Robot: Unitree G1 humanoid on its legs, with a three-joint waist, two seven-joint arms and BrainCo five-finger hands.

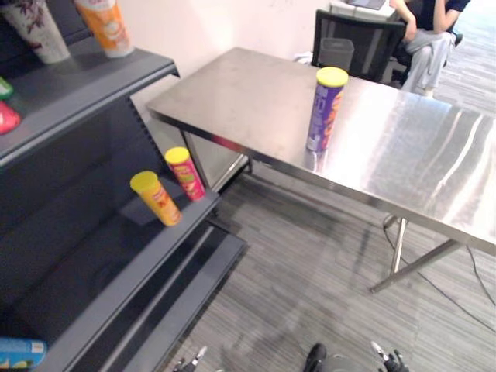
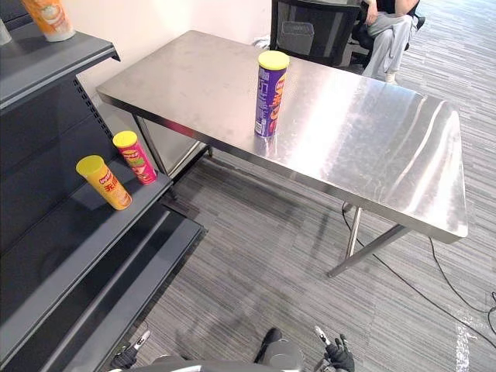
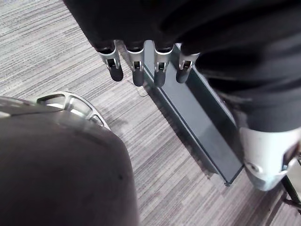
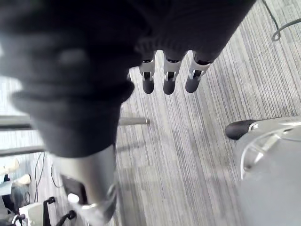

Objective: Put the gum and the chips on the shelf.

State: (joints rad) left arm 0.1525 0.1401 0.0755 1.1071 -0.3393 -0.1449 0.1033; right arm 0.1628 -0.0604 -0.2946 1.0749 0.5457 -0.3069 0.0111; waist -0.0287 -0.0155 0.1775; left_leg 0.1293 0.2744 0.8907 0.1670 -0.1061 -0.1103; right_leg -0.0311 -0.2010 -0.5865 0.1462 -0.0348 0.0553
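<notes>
A purple chips can [image 1: 326,108] with a yellow lid stands upright near the front edge of the steel table [image 1: 411,167]. A yellow can [image 1: 156,198] and a red can [image 1: 184,173] stand on the middle board of the dark shelf [image 1: 93,263] at the left. I cannot make out any gum. My left hand [image 3: 137,70] hangs low over the carpet by the shelf's base, fingers straight, holding nothing. My right hand [image 4: 170,81] hangs over the carpet too, with straight fingers and nothing in it. Both hands are far below the table top.
The shelf's top board carries an orange cup [image 1: 106,25] and a white cup [image 1: 37,29]. A blue pack [image 1: 19,351] lies on a low board. Behind the table stand a black chair [image 1: 353,39] and a seated person [image 1: 430,43]. Grey carpet lies between shelf and table.
</notes>
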